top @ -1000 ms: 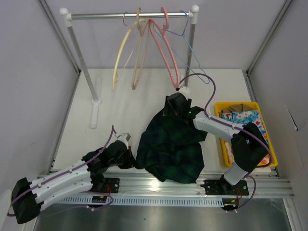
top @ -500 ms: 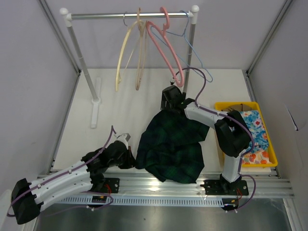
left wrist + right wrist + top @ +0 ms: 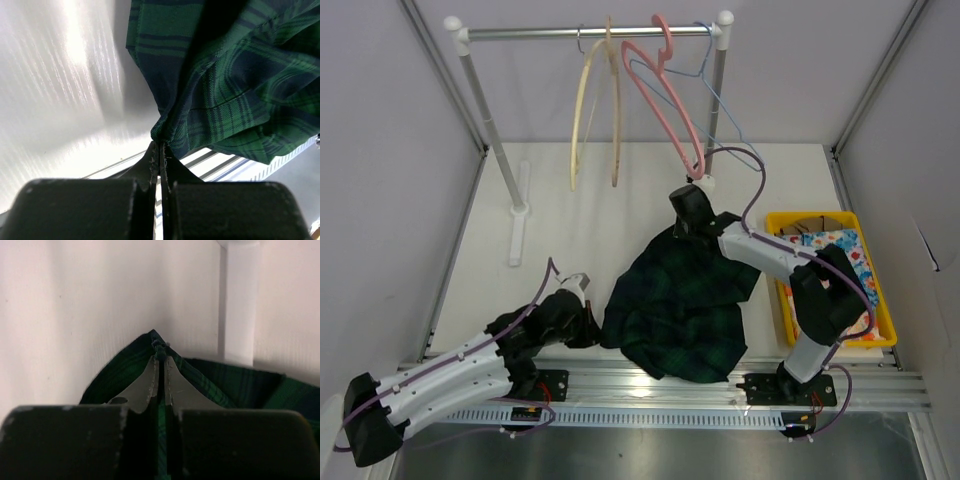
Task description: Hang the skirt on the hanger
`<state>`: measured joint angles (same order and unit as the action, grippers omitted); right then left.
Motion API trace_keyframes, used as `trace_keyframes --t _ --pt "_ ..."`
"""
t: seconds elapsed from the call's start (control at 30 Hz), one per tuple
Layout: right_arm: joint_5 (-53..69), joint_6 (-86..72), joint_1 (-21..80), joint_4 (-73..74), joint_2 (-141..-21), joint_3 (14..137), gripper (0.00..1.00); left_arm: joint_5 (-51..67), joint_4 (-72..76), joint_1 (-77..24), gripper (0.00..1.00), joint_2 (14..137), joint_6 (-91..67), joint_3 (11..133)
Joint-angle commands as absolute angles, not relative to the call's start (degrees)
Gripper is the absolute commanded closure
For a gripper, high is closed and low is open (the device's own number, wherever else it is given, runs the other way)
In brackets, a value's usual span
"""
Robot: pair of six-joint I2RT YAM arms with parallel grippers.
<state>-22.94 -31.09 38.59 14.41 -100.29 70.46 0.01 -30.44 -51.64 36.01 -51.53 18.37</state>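
Observation:
The dark green and navy plaid skirt point(image 3: 680, 300) lies crumpled on the white table between the two arms. My left gripper point(image 3: 592, 325) is shut on its near left edge; in the left wrist view the tips point(image 3: 160, 146) pinch a fold of the skirt point(image 3: 230, 75). My right gripper point(image 3: 682, 232) is shut on the skirt's far top edge, with plaid cloth point(image 3: 125, 377) showing between the closed fingers point(image 3: 160, 357). The pale cream-yellow hanger point(image 3: 580, 115) hangs on the rail at the back, apart from both grippers.
A tan hanger point(image 3: 615, 120), a pink hanger point(image 3: 672, 105) and a thin blue wire hanger point(image 3: 720, 110) share the rail point(image 3: 530, 33). The rack's right post point(image 3: 718, 90) stands just behind my right gripper. A yellow bin point(image 3: 883, 300) with floral cloth point(image 3: 840, 245) sits at the right.
My right gripper has closed on the skirt's far top edge after shifting about there. The hangers have swung on the rail. The left arm has held still.

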Motion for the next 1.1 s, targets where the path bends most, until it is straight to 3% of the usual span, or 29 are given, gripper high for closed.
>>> trace_keyframes --t 0.0,0.27,0.5,0.73,1.07 --pt "-24.4 -34.1 39.8 15.8 -92.6 67.7 1.0 -3.9 -32.6 -52.1 1.0 35.7 -51.1 24.2" --pt "-28.8 -39.0 42.4 21.7 -78.9 63.4 1.0 -11.2 -35.4 -48.7 1.0 39.6 -44.5 36.4" --pt "-30.8 -39.2 41.6 25.8 -68.2 64.2 1.0 -6.2 -32.6 -35.8 1.0 46.5 -35.9 50.1" --pt "-30.0 -35.8 39.0 27.9 -67.0 70.0 1.0 -1.0 -31.5 -25.5 1.0 53.4 -30.9 62.7" --pt "-19.8 -29.4 28.6 27.9 -73.5 83.9 1.0 6.7 -30.8 -14.5 1.0 63.3 -27.9 81.0"
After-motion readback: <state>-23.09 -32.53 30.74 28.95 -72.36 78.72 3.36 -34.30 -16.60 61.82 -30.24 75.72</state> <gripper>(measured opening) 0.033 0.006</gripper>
